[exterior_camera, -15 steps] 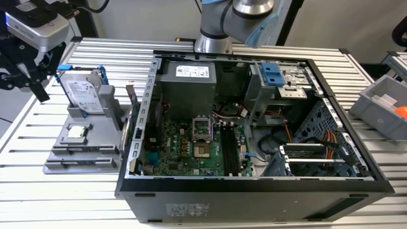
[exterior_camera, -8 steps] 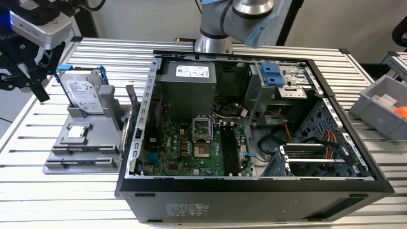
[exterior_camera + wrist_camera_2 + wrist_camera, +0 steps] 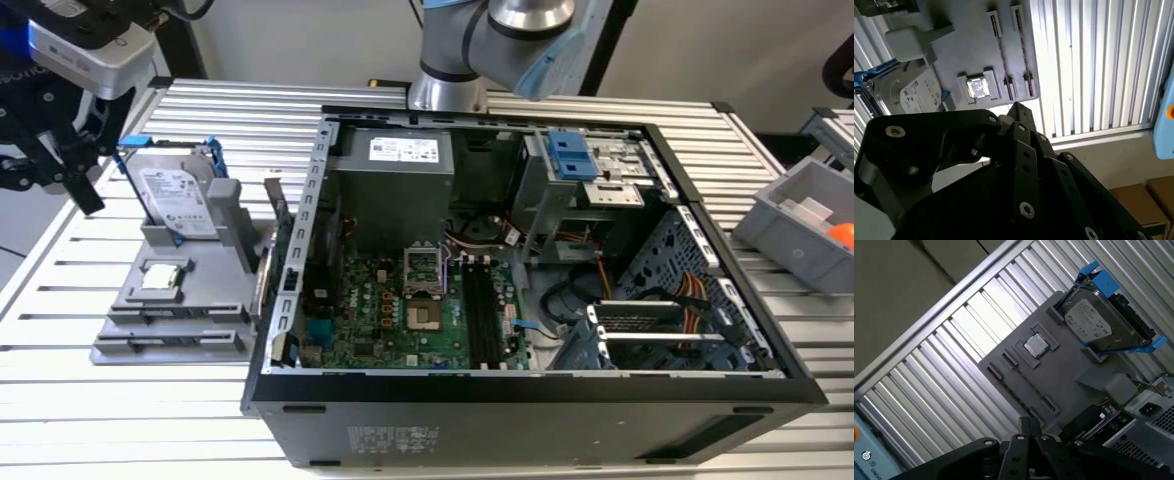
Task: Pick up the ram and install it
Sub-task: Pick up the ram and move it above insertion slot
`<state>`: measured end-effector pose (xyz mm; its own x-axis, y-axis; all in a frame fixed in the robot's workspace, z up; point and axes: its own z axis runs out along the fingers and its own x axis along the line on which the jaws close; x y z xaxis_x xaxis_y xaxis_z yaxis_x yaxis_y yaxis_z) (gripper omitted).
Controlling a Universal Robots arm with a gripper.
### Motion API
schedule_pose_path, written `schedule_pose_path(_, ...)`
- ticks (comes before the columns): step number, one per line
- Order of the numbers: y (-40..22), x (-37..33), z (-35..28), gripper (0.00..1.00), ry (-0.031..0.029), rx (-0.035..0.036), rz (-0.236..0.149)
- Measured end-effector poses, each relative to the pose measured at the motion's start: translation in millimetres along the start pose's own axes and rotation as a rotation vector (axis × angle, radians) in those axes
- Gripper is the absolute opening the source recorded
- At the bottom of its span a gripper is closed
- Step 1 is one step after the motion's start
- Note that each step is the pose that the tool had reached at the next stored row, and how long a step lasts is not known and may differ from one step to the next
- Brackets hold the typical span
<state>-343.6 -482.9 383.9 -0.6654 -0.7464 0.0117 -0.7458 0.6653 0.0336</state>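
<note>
Gripper (image 3: 1026, 421) pinched narrow above the grey holder (image 3: 1064, 385).
It does not grip the ram; the exterior view's edge crops it at the case's (image 3: 534, 400) ten o'clock, open table (image 3: 47, 300) at the holder's nine.

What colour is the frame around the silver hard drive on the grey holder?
Blue; the plastic frame shows best in the first wrist view.

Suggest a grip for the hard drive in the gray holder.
Take the hard drive by its free top edge, from straight above, with the end effector closing across its flat faces. It stands on edge, its lower end seated in the gray holder.
</note>
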Motion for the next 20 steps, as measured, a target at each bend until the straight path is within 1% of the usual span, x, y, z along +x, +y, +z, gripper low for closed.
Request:
schedule_pose_path(17, 0.0, 0.0, 0.0, 0.00, 0.0045, 0.0021, -0.103)
schedule_pose_path(20, 0.0, 0.0, 0.0, 0.00, 0.0054, 0.0025, -0.130)
